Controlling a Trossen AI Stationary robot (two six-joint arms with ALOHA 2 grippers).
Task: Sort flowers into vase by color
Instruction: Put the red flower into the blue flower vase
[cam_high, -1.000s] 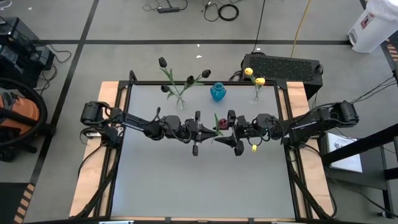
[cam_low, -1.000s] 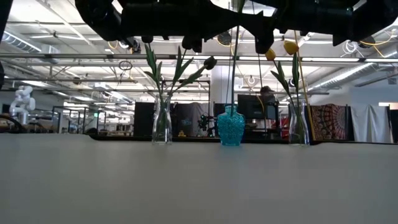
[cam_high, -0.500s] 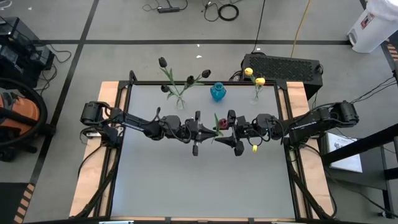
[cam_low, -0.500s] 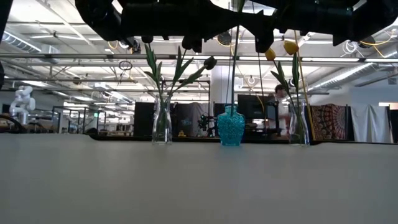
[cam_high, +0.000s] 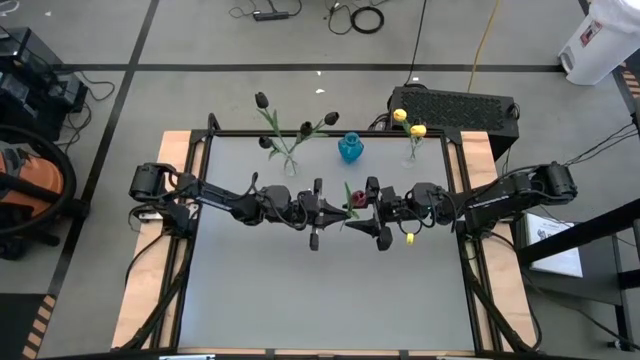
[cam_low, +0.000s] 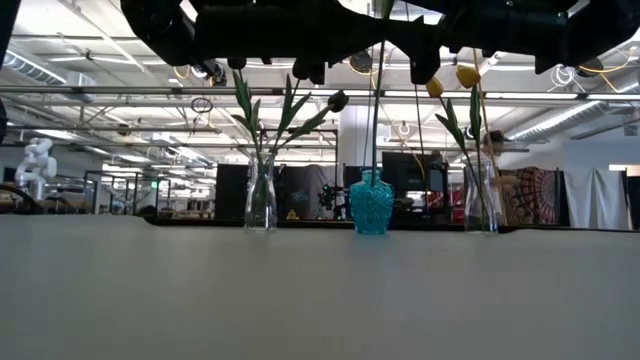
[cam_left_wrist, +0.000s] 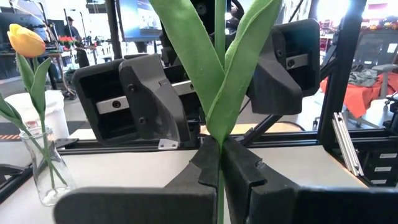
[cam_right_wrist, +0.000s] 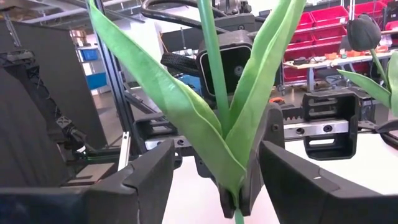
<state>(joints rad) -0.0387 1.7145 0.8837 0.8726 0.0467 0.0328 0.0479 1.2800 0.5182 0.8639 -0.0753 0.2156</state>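
A dark red flower stands upright in mid-air above the table's middle. Its two green leaves spread upward, and its thin stem hangs down in the low view. My left gripper reaches in from the table's left and is shut on that stem. My right gripper faces it from the right, open, with one finger on each side of the leaves and touching nothing. At the far edge stand a clear vase with black flowers, a blue vase and a clear vase with yellow flowers. My left gripper pinches the flower's stem just under the point where the leaves part, between its two fingers. The fingers lie level, come from the table's left and cross the stem. The flower stands upright in the hold, lifted clear of the table, its lower stem hanging below the fingers.
The three vases stand in a row along the table's far edge. The grey table top lies open between the arms and the near edge. A person moves about in the room behind the table.
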